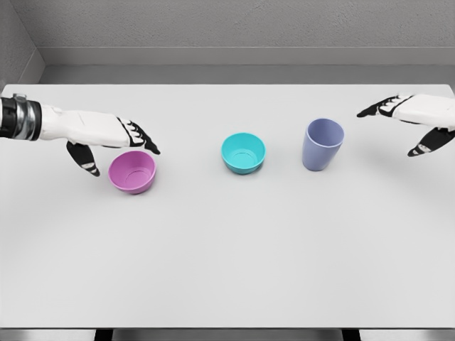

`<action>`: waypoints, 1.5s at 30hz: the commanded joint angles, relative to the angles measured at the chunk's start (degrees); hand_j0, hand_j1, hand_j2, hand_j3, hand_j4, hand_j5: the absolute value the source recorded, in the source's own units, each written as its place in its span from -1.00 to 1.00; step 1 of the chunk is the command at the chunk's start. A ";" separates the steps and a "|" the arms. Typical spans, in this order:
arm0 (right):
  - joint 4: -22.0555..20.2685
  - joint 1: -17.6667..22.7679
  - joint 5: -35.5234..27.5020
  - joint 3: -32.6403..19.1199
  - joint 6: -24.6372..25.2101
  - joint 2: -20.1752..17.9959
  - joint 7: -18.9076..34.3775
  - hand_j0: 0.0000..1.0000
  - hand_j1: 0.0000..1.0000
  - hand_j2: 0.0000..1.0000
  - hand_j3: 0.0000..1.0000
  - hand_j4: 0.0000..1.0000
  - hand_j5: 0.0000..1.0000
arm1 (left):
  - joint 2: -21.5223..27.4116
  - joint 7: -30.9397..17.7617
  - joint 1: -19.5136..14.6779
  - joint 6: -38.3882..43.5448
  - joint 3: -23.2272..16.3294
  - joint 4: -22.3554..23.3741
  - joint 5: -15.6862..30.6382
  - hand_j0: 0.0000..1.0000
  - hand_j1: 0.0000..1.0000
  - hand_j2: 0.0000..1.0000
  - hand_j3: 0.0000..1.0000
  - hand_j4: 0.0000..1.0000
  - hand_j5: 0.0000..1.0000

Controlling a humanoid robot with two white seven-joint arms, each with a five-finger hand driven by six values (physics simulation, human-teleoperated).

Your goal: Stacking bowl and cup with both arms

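Your left hand's black-tipped fingers (142, 138) are spread and loosely extended, holding nothing, with the tips reaching over the far rim of the pink round plastic bowl (132, 171); whether they actually touch that rim you cannot tell from this view. The thumb (85, 159) hangs down apart from the other digits, just left of the bowl's outer wall, so the bowl sits between thumb and fingers without being clasped. The left hand (106, 135) itself comes in from the left edge on a white forearm with a metal cuff. Look to the other side and you see the right hand (419, 117) near the right edge, its fingers also open and relaxed, gripping nothing, with the dark fingertips pointing towards the middle of the white flat table (227, 270). The lavender plastic tumbler-shaped cup (323, 144) stands upright, well apart from those fingers, to their left and a little nearer you. Between the cup and the pink bowl sits the teal round plastic bowl (243, 152), upright and open-side up, near the cup but not touching it, and clearly separate from the pink bowl. All three vessels rest on the table in a rough row across its middle, none stacked inside another.
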 commanded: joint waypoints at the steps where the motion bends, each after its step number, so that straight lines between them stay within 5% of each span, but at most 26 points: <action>1: 0.02 -0.17 -1.87 2.05 0.12 -1.23 -0.02 1.00 1.00 1.00 1.00 1.00 1.00 | -0.12 0.02 0.00 0.15 -0.17 0.24 0.02 1.00 1.00 1.00 1.00 1.00 1.00; 12: 0.90 -5.98 -4.86 8.81 0.12 -2.11 0.07 1.00 1.00 1.00 1.00 1.00 1.00 | -1.97 0.02 1.58 0.15 -0.17 1.47 -0.59 1.00 1.00 1.00 1.00 1.00 1.00; 18: 0.90 -6.06 -7.23 8.99 0.12 -1.50 3.58 1.00 1.00 1.00 1.00 1.00 1.00 | -2.41 0.02 2.02 0.15 -0.17 1.99 -1.29 1.00 1.00 1.00 1.00 1.00 1.00; 45: 0.90 -8.09 -11.80 8.20 3.13 3.78 3.41 1.00 1.00 1.00 1.00 1.00 1.00 | -4.87 0.02 3.60 0.15 0.01 5.60 -1.73 1.00 1.00 1.00 1.00 1.00 1.00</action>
